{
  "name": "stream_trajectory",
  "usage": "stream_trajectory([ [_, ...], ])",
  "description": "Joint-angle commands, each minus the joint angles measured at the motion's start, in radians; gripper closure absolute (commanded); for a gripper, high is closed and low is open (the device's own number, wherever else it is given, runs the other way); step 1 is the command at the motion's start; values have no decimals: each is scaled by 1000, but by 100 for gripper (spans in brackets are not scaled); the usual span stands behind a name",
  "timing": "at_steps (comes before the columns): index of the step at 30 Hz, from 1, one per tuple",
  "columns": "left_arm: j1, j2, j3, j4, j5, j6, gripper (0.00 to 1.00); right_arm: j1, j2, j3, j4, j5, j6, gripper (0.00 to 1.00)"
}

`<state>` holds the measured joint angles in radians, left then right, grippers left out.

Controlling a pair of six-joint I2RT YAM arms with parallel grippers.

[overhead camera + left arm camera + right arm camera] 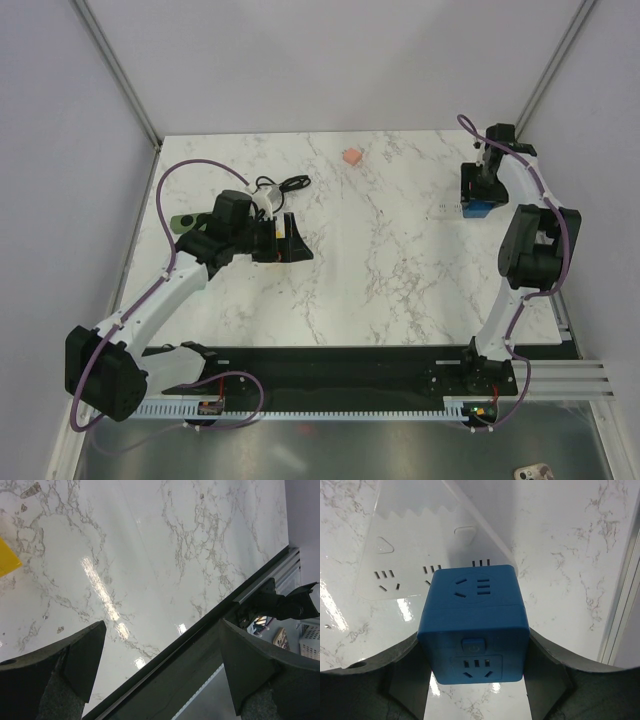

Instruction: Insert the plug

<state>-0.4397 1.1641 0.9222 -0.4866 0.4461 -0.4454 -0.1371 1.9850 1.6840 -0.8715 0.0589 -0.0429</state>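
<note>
1. The right hand (475,650) is closed on the plug (472,625), with one finger pressed on each side of it.
2. The plug is at the far right of the desk (570,540), right by the white power strip (395,565). In the right wrist view it covers the near right end of the strip.
3. I think the step now is to line up the plug and push it in. I cannot see its pins, and I cannot tell if it is touching the strip yet.
4. To do this well, hold the plug flat and straight, not tipped. Put it right over one set of holes, then push gently straight into them.
5. The strip is light and just lies on the desk, so a crooked push could slide it away.
6. Do not squeeze loosely, or the smooth sides could slip.
7. The plug is a bright blue cube with round corners. It looks like hard, smooth plastic.
8. One face of it has holes for another plug. The face below has a small square button and more holes.
9. The left hand (160,630) is far off on the left side of the desk. Its fingers are wide apart and hold nothing.
</note>
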Motion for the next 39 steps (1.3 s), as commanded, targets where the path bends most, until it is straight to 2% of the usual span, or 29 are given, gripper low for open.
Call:
stream_trajectory([
  [1, 1, 6, 10, -3, -10, 42, 0, -7, -11, 36, -21, -31, -25, 100],
  [10, 1, 0, 12, -1, -6, 42, 0, -56, 21, 54, -23, -57, -35, 100],
  [24, 1, -10, 9, -3, -6, 48, 0, -55, 66, 128, -20, -119, -43, 100],
  [30, 1, -7, 12, -1, -7, 48, 0, -56, 80, 106, -30, -65, -40, 100],
  [39, 1, -6, 12, -1, -9, 48, 0, -64, 52, 77, -32, -67, -31, 100],
])
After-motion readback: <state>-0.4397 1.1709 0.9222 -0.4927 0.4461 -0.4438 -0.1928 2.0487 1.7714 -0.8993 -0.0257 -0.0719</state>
